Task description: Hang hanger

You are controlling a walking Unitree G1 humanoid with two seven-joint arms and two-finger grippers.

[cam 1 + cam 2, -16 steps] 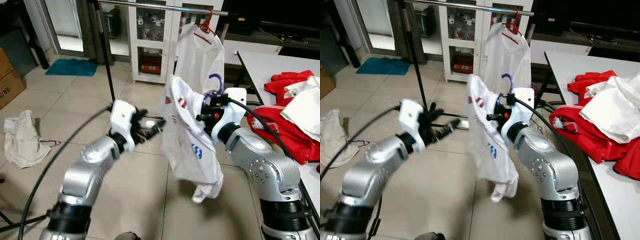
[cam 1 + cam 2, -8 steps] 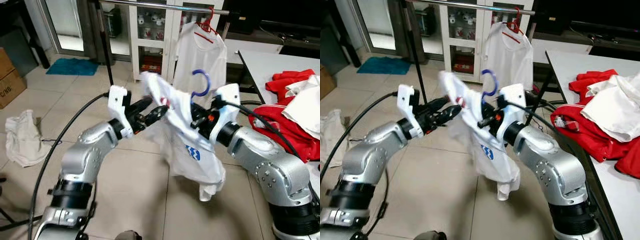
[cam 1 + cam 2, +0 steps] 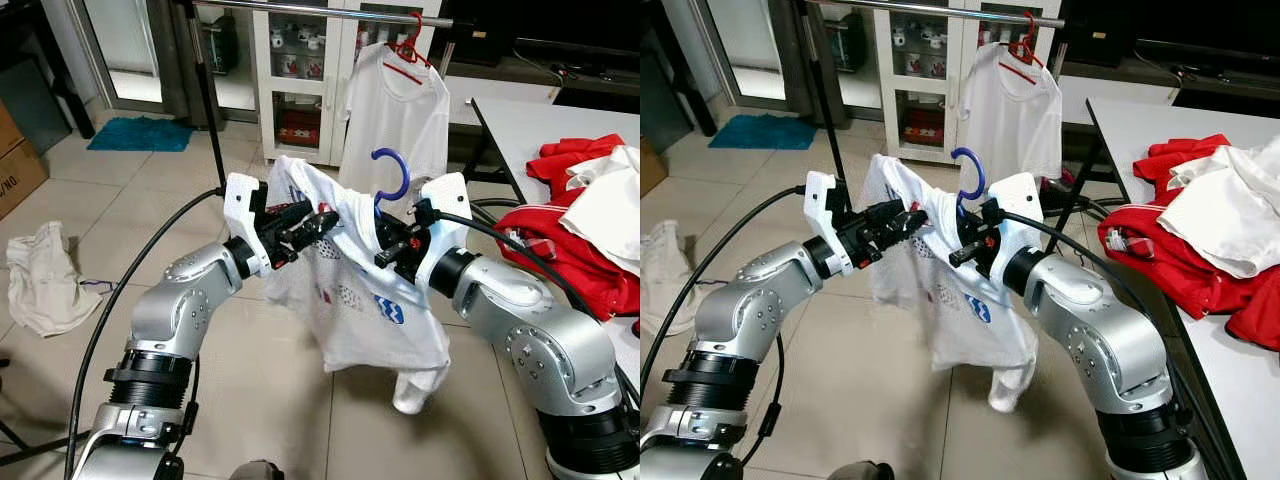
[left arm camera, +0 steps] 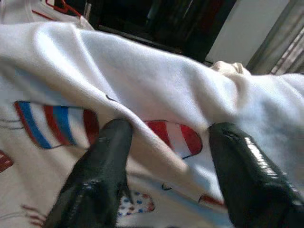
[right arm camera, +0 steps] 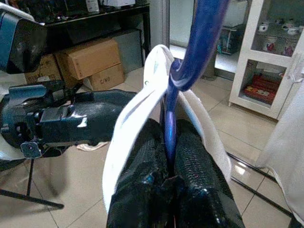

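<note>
White glass-door cabinet [image 3: 300, 80] behind the clothes rail [image 3: 300, 10] holds small teapots and cups on top shelf, red items lower down. 1 white T-shirt on a red hanger [image 3: 405, 50] already hangs on the rail. White printed T-shirt [image 3: 350, 290] on the blue hanger [image 3: 392, 175] is held mid-air, below and in front of the rail, between both arms. Right gripper [image 5: 168, 156] has fingers pressed together on the blue hanger's stem at the shirt collar. Left gripper [image 4: 166, 147] fingers are spread, with a shirt fold lying between them at the shoulder; pinch contact unclear. Both arms raised forward, elbows bent. White table [image 3: 520, 115] right of the rail carries red and white clothes [image 3: 585, 200]. Crumpled white garment [image 3: 40, 275] on floor left of the rail; teal mat [image 3: 140, 133] beyond.
</note>
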